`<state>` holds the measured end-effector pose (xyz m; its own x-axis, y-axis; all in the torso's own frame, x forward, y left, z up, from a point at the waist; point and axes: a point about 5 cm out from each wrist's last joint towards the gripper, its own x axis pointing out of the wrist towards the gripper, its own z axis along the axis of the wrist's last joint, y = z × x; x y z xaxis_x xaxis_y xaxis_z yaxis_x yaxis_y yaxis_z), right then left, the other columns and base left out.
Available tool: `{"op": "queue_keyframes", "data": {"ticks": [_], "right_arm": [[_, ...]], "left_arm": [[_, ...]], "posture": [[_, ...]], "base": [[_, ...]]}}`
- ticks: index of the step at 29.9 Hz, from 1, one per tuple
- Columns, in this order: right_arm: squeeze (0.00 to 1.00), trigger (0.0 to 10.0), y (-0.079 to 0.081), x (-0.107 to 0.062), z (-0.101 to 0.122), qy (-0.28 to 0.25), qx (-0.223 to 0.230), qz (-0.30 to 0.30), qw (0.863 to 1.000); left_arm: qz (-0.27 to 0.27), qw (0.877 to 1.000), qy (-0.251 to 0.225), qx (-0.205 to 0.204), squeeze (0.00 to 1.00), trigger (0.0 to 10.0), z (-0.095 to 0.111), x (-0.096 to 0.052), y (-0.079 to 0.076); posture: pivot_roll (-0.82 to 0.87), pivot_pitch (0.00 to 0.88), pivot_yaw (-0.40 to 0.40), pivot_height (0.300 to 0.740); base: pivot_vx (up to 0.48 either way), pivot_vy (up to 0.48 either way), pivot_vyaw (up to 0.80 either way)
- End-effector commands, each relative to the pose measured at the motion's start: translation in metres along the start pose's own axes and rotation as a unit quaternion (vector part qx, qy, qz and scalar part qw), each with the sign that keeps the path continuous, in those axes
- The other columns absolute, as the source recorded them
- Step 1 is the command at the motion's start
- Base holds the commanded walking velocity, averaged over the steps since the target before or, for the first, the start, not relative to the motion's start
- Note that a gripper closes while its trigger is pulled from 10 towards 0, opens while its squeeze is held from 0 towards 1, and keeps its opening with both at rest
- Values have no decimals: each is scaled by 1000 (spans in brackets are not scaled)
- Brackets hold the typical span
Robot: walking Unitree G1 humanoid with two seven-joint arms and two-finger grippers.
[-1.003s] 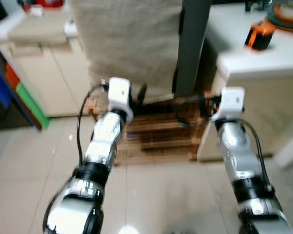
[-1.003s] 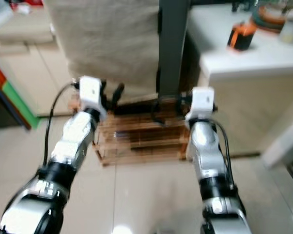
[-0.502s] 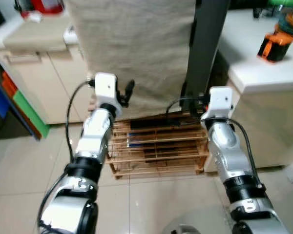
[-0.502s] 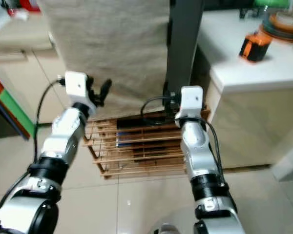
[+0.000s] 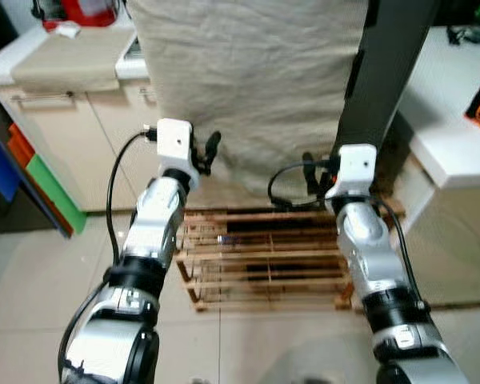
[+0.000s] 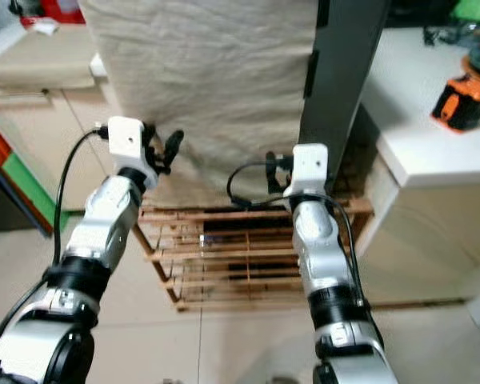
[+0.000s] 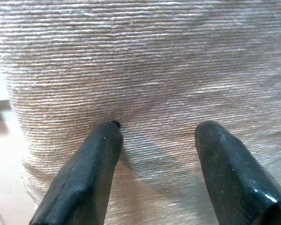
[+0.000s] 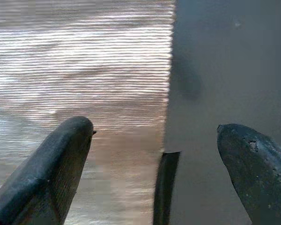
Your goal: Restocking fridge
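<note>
While both arms reach forward in the head views, the tall grey fridge point(image 5: 382, 76) stands upright ahead, beside a hanging beige cloth point(image 5: 248, 80); a wooden rack point(image 5: 264, 260) sits on the floor below. In the left wrist view, the left gripper point(image 7: 154, 154) is spread wide, facing the cloth. In the right wrist view, the right gripper point(image 8: 154, 154) gapes, empty, at the fridge's edge.

claws: 2 | beige cloths point(image 5: 248, 80): 2 | wooden rack point(image 5: 264, 264): 1
</note>
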<state>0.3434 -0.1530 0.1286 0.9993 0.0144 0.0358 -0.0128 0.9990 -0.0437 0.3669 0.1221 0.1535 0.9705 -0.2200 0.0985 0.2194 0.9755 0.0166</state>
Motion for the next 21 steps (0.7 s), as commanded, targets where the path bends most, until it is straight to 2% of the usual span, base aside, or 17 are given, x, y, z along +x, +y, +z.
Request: {"op": "queue_keyframes", "data": {"ticks": [1,11,19,21], "right_arm": [[0,10000,1,2,5,-12,7,-1,1000],[0,10000,-1,-1,5,-12,4,-6,1000],[0,10000,-3,-1,6,-12,9,-12,1000],[0,10000,-4,-1,7,-10,8,-17,1000]], "left_arm": [[-5,1000,-5,21,0,10000,6,3,-1],[-27,999,-10,-14,0,10000,2,-1,-13],[-24,1000,-10,-16,0,10000,2,-3,-14],[-18,999,-11,-25,0,10000,1,-4,-13]], "posture": [[-95,0,63,740],[-101,0,63,740],[-99,0,61,740],[-100,0,61,740]], "base": [[0,0,0],[0,0,0],[-277,0,0],[0,0,0]]}}
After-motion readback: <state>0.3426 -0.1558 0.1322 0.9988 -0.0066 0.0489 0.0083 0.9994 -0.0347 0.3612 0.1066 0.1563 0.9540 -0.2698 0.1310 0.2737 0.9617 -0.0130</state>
